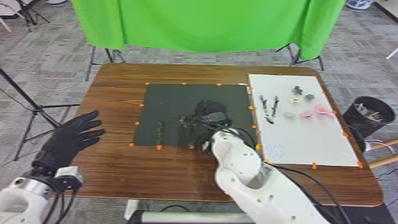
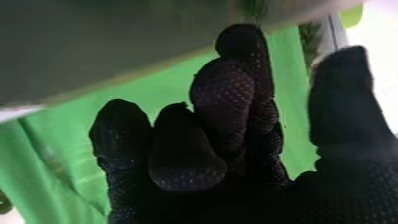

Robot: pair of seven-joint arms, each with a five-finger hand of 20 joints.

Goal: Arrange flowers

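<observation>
Brown table (image 1: 115, 172), white board (image 1: 329, 152) on it to the right, dark mat (image 1: 147, 107) left of that. Left hand (image 1: 69, 137) over the table's left side, partly open, nothing in it. Right hand (image 1: 211, 114) over the mat; the right wrist view has its thumb (image 2: 348, 95) well apart from the fingers (image 2: 222, 90), some of them bent — nearly closed, I'd call it, no item seen between.

Key relation: leafy green piece (image 1: 185, 121) is on the mat just to the left of the right hand, so that hand is the nearer one by far. Whether they touch, can't tell. Green stem (image 1: 160, 134) lies farther left on the mat, long axis running near to far, roughly square to a leftward reach. For either, the hand probably needs to shift left and close across the length, not along it — otherwise it may just push the piece away.

Smaller stuff on the board, right of the right hand: dark sticks (image 1: 266, 110), also lengthwise near to far, then pink flowers (image 1: 323, 111) beyond them to the right.
</observation>
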